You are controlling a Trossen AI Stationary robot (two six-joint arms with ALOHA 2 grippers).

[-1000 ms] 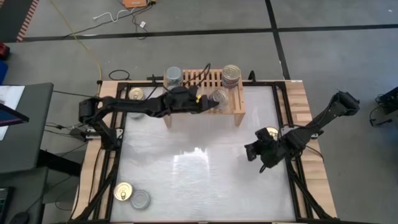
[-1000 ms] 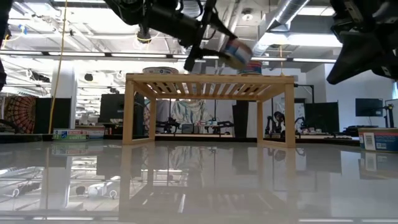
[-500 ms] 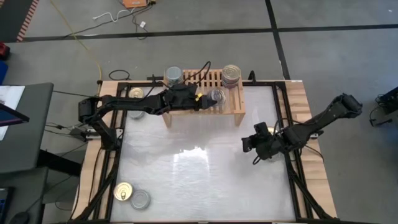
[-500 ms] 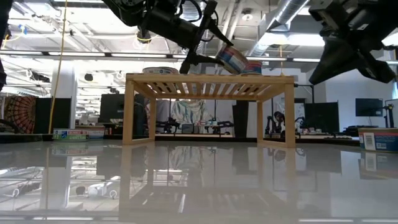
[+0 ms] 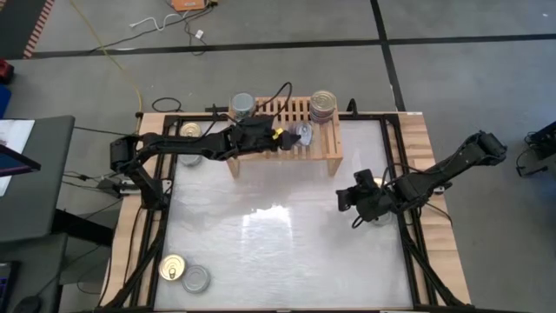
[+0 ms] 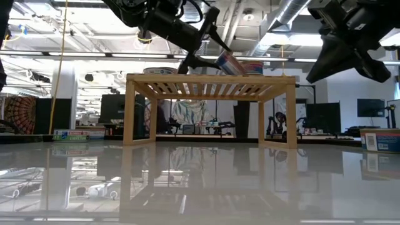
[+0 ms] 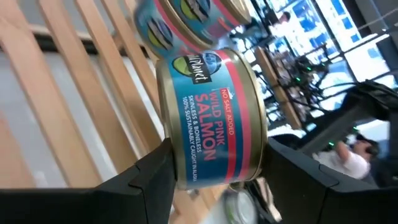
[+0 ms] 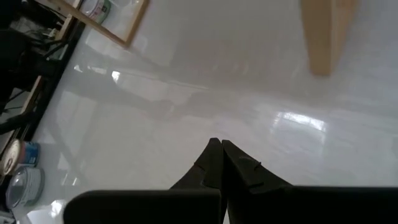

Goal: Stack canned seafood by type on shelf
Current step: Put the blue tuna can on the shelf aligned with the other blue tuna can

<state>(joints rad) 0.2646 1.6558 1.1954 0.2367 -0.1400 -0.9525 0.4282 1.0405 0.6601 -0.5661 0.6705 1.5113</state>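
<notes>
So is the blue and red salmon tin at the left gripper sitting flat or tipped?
Tipped. The blue and red salmon tin leans on its edge over the light-wood slatted shelf, between the left gripper's fingers.

Since a second ago, left gripper drawn back slightly along the shelf, away from the stack of tins at the far right corner. Salmon tin between its fingers now tipped more steeply on edge, lower rim down on the slats, jaws spread wider around it. Right gripper shifted leftward over the surface, and moved leftward in the low view.
</notes>
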